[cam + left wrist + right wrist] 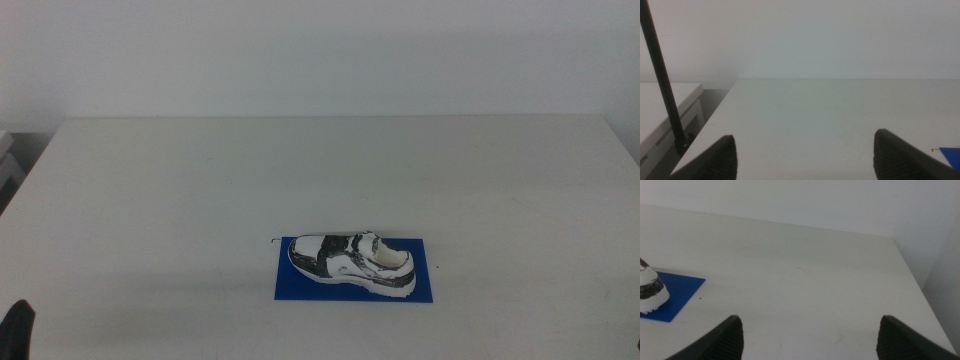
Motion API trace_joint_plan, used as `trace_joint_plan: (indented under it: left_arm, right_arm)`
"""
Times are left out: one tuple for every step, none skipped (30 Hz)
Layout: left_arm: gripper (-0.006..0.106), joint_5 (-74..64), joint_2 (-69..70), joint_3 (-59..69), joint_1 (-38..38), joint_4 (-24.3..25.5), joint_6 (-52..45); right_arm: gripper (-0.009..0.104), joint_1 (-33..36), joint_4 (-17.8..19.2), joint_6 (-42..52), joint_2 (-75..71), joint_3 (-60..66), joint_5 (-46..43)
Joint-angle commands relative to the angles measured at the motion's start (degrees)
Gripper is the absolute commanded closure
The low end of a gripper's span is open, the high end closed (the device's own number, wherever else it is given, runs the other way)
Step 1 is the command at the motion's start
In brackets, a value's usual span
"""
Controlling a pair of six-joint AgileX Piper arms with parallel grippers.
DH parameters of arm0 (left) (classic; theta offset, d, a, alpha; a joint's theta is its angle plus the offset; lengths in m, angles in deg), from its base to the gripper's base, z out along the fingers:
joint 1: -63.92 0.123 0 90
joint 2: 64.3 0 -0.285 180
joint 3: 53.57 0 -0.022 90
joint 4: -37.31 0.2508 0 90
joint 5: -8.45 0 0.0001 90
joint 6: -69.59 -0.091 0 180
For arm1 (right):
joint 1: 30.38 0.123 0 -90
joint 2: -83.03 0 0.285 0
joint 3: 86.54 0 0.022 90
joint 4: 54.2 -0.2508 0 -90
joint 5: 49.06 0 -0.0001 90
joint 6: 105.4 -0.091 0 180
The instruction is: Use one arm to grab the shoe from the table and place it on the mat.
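The small white shoe (353, 262) with black-grey panels lies on the deep blue mat (300, 284), near the front middle of the white table (300, 170). The shoe's end (651, 292) and a mat corner (677, 297) show in the right wrist view. A sliver of the mat (951, 154) shows in the left wrist view. My left gripper (805, 157) is open and empty, back at the table's front left; its tip shows in the middle view (18, 330). My right gripper (807, 340) is open and empty, back at the front right, out of the middle view.
A thin black rod or cable (662, 85) stands off the table's left edge, beside a white cabinet (665, 107). The table's right edge (912, 275) drops off beyond the right gripper. A white wall lies behind the table.
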Motion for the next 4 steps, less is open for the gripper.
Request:
trace_joint_plan:
  left_arm:
    - [0.007, 4.67, -0.11, 0.29, -0.29, -0.74, 0.7]
    - [0.007, 4.67, -0.11, 0.29, -0.29, -0.74, 0.7]
    - [0.007, 4.67, -0.11, 0.29, -0.29, -0.74, 0.7]
    - [0.007, 4.67, -0.11, 0.29, -0.29, -0.74, 0.7]
  right_arm:
    - [0.017, 0.05, 1.21, 0.61, 0.16, -0.3, -4.81]
    - [0.017, 0.05, 1.21, 0.61, 0.16, -0.03, -4.96]
    - [0.017, 0.05, 1.21, 0.61, 0.16, 0.34, -4.88]
    - [0.017, 0.05, 1.35, 0.61, 0.16, 0.45, -4.25]
